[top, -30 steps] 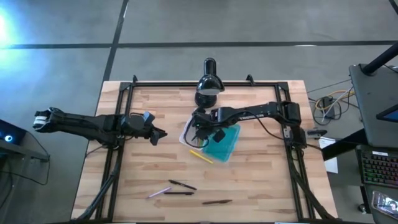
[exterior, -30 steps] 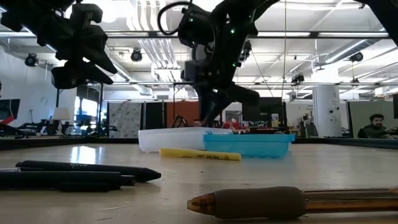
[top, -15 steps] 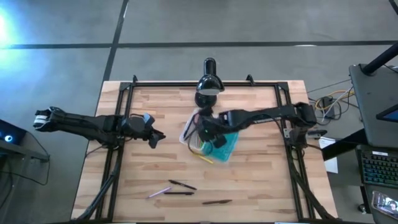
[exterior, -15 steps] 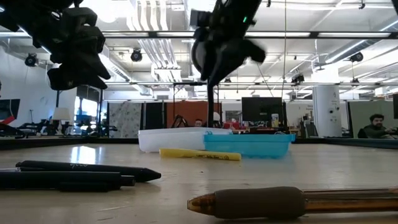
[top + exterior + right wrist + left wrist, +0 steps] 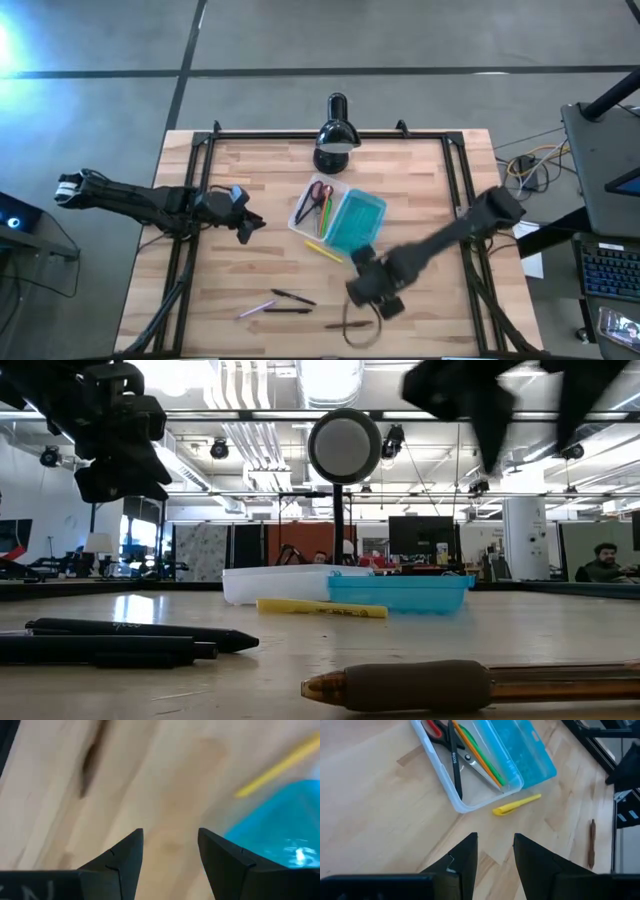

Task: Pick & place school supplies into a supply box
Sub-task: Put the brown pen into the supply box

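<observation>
**Right gripper over the front table, fingers apart and empty**

While the left arm waits at the table's left side, the right gripper (image 5: 368, 292) is seen above the bare wood toward the front edge, blurred in the high view. Its fingers (image 5: 125, 855) are spread with a clear gap between them, and nothing is held. The supply box (image 5: 338, 218) lies behind the right gripper, toward the lamp (image 5: 335, 135), close to the gripper. The turquoise lid (image 5: 532, 755) is laid open beside the clear tray (image 5: 470, 795). Red-handled scissors (image 5: 437, 729), a dark pen (image 5: 455, 762), an orange pencil (image 5: 477, 752) and a green pencil (image 5: 482, 750) are seen inside the tray. A yellow pen (image 5: 324, 250) rests on the wood just outside the box, between the box and the right gripper. A brown pen (image 5: 349, 324) lies just in front of the right gripper. Two dark pens (image 5: 290, 302) and a pink pencil (image 5: 256, 309) lie near it, on the side toward the left arm. The left gripper (image 5: 492, 852) is held with a narrow gap between its fingers, empty, the tray ahead of it.
</observation>
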You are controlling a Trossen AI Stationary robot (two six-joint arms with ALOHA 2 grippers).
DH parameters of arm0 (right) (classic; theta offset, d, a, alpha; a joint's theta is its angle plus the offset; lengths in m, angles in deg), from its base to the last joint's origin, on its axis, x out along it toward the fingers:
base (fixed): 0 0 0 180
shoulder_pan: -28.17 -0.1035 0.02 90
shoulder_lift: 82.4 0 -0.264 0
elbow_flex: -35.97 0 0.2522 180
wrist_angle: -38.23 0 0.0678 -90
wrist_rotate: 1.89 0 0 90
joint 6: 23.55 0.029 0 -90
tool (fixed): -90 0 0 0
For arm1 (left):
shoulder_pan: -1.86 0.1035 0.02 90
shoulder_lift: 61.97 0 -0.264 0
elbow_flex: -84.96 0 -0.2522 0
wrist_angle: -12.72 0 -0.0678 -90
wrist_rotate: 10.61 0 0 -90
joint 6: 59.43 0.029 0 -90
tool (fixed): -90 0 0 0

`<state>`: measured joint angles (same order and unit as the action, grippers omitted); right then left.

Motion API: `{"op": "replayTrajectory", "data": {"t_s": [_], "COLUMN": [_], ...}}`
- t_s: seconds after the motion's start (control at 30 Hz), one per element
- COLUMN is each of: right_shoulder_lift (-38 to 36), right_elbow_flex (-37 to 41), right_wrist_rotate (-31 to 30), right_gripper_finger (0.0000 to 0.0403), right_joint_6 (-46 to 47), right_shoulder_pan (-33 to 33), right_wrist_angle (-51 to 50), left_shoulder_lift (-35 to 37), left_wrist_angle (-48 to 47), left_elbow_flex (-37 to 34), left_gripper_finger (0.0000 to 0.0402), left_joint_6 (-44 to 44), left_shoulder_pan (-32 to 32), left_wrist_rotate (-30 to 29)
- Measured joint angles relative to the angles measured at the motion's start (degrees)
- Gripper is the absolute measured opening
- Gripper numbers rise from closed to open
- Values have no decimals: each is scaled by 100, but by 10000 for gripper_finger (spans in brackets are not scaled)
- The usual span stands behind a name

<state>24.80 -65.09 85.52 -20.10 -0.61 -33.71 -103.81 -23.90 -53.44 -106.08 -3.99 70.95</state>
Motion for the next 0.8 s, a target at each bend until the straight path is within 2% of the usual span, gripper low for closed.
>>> {"op": "replayTrajectory", "data": {"t_s": [0.13, 0.27, 0.5, 0.6, 0.7, 0.8], "right_shoulder_lift": [213, 467, 1386, 1821, 2159, 2343], "right_elbow_flex": [13, -182, -810, -1181, -1484, -1706], "right_wrist_rotate": [-23, -42, -45, -350, -887, -1086], "right_gripper_finger": [180, 180, 180, 180, 178, 180], "right_joint_6": [699, 1501, 1972, 2075, 2576, 2978], "right_shoulder_pan": [-417, -680, -1039, -1093, -1097, -1090], "right_wrist_angle": [202, 814, 1110, 1014, 739, 741], "left_shoulder_lift": [0, 0, 0, -2, -2, -12], "left_wrist_angle": [-10, -16, -28, -32, -54, -74], "left_elbow_flex": [0, 0, 0, 0, 0, 0], "left_gripper_finger": [110, 110, 110, 110, 110, 110], "left_joint_6": [36, 226, 138, 51, 4, 2], "left_shoulder_pan": [-7, -11, -28, -37, -39, -42], "left_wrist_rotate": [26, 49, 111, 130, 230, 317]}}
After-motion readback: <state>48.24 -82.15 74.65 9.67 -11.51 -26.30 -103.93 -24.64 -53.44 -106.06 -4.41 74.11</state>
